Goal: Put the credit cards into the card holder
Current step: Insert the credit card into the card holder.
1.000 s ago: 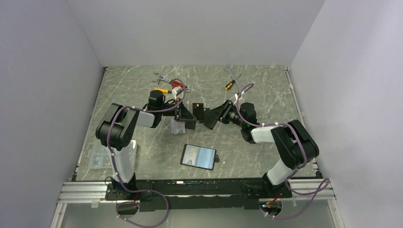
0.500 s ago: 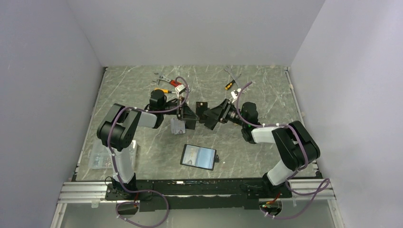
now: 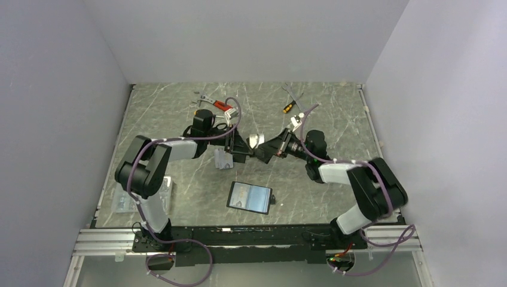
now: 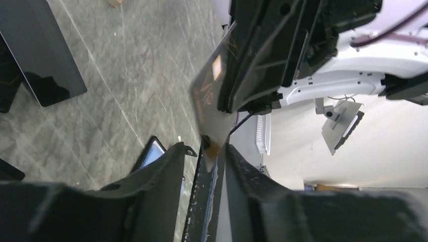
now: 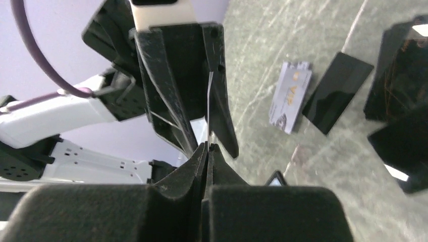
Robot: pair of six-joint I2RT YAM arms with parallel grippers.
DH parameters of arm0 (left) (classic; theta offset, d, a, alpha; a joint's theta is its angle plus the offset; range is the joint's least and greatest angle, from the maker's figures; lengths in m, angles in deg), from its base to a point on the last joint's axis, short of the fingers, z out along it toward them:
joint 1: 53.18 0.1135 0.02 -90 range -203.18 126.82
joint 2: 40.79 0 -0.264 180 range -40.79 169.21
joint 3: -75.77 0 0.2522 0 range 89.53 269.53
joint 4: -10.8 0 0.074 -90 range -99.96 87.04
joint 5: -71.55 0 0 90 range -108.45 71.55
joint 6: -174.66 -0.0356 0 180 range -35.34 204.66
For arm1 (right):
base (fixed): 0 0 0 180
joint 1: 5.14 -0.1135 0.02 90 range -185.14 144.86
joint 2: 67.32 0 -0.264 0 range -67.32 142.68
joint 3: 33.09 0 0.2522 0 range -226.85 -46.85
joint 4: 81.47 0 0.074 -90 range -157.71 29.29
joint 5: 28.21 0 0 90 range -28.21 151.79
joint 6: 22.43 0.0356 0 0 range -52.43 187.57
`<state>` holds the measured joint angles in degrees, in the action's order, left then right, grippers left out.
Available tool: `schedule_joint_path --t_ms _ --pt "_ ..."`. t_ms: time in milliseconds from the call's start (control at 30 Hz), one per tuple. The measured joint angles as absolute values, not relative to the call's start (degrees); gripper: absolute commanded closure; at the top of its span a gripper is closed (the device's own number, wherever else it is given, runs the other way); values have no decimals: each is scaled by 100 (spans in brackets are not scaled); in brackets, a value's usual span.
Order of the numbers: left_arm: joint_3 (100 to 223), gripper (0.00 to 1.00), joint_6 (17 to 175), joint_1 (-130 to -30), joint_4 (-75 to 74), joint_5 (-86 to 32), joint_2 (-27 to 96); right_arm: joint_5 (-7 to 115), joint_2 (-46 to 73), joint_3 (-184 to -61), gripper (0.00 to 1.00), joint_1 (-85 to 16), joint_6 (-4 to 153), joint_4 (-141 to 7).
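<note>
1. Table: grey marbled surface, walled on three sides.
2. Left arm and right arm: both reach inward. Their tools meet tip to tip above the middle of the table.
3. Card holder: near the front edge, between the arm bases. It cannot be determined whether it is open or closed.
4. More black cards: glossy black items on the table just beside the black card. The frame edge of the right wrist view cuts them off.
5. Loose credit cards: a silver card with print and a black card lie flat side by side, below the left arm's tool. Neither is in the card holder.
6. Held card: grey-gold face with a chip, off the table and on edge between the two tools.
7. Right gripper: jaws pressed together on one edge of the held card.
8. Left gripper: jaws narrowly parted. The opposite corner of the held card sits in the gap, and daylight is visible beside it in the left wrist view.
9. Screwdriver: yellow-and-black handle, at the far side of the table, well apart from the cards.
</note>
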<state>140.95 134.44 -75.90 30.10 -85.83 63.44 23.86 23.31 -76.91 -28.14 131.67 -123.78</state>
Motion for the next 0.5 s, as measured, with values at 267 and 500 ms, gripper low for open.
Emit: schedule_joint_path --t_ms 267,500 --pt "14696 45 10736 -7655 -231 -8050 5625 2672 -455 -6931 100 -3055 12164 -9377" --pt "14917 48 8187 -8051 -2579 -7070 5587 3217 -2477 -5975 100 -4010 12314 -7082"
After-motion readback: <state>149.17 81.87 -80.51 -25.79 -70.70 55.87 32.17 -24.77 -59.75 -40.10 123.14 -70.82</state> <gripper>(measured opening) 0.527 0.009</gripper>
